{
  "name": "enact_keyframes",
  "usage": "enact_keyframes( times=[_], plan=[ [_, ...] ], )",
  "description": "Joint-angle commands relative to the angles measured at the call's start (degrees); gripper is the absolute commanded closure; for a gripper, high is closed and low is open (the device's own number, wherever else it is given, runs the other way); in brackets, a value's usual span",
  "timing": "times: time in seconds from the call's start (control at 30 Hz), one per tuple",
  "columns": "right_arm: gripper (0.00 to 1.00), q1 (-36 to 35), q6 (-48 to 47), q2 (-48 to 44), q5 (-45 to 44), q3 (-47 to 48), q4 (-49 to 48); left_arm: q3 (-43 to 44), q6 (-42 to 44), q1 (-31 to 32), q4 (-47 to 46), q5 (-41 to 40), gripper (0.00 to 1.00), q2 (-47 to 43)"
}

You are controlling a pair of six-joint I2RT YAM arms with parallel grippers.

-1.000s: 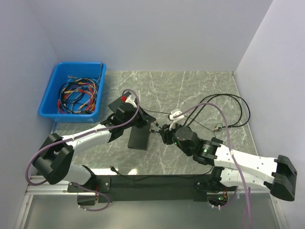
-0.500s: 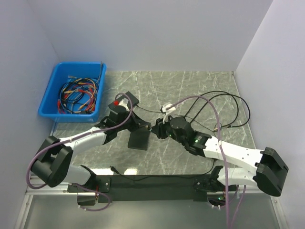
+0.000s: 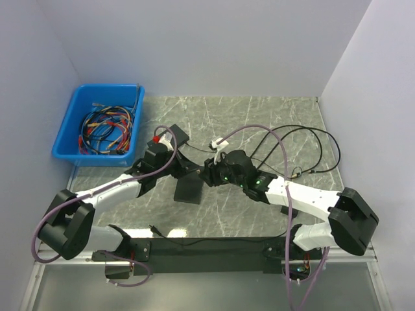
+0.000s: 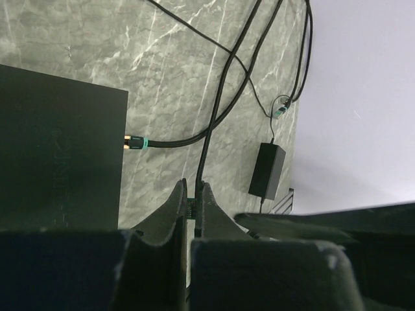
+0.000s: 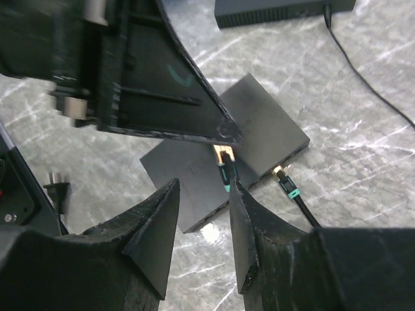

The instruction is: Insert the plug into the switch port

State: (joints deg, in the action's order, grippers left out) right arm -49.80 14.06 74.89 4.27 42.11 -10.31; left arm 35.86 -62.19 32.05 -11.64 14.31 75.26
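Observation:
The black switch (image 3: pixel 188 192) lies flat on the marble between the arms and also shows as the switch (image 5: pixel 259 139) and the switch (image 4: pixel 58 162). My left gripper (image 4: pixel 190 194) is shut on the plug (image 5: pixel 224 162), a gold tip with a teal boot, which hangs just above the switch's top. Its black cable (image 4: pixel 217 110) runs away across the table. My right gripper (image 5: pixel 204 188) stands open right by it, with the plug's cable passing behind its right finger (image 5: pixel 249 233). A second teal plug (image 4: pixel 134 142) sits at the switch's port side.
A blue bin (image 3: pixel 71 129) of coloured cables stands at the far left. Loose black cable loops (image 3: pixel 305 146) lie to the right. A power adapter (image 4: pixel 267 172) and another black box (image 5: pixel 279 10) lie nearby. Grey walls close in three sides.
My right arm has swung left and brought its gripper up to the left gripper over the switch, its jaws now slightly wider. The left gripper has shifted a little and stayed shut.

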Motion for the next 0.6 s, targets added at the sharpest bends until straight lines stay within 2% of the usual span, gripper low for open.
enact_keyframes(
  times=[0.0, 0.23, 0.57],
  plan=[
    [0.55, 1.2, 0.4, 0.8, 2.7, 1.7, -3.8, -0.3, 1.1, -0.2, -1.1, 1.9, 0.99, -2.1],
    [0.54, 3.6, 1.4, 3.2, 6.1, 1.4, -6.0, -0.4, 1.0, -0.1, -1.4, 2.5, 0.99, -2.8],
    [0.55, 4.0, 1.6, 5.3, 6.2, 2.4, -5.6, -0.4, 0.9, -0.2, -1.2, 2.4, 0.99, -3.5]
  ],
)
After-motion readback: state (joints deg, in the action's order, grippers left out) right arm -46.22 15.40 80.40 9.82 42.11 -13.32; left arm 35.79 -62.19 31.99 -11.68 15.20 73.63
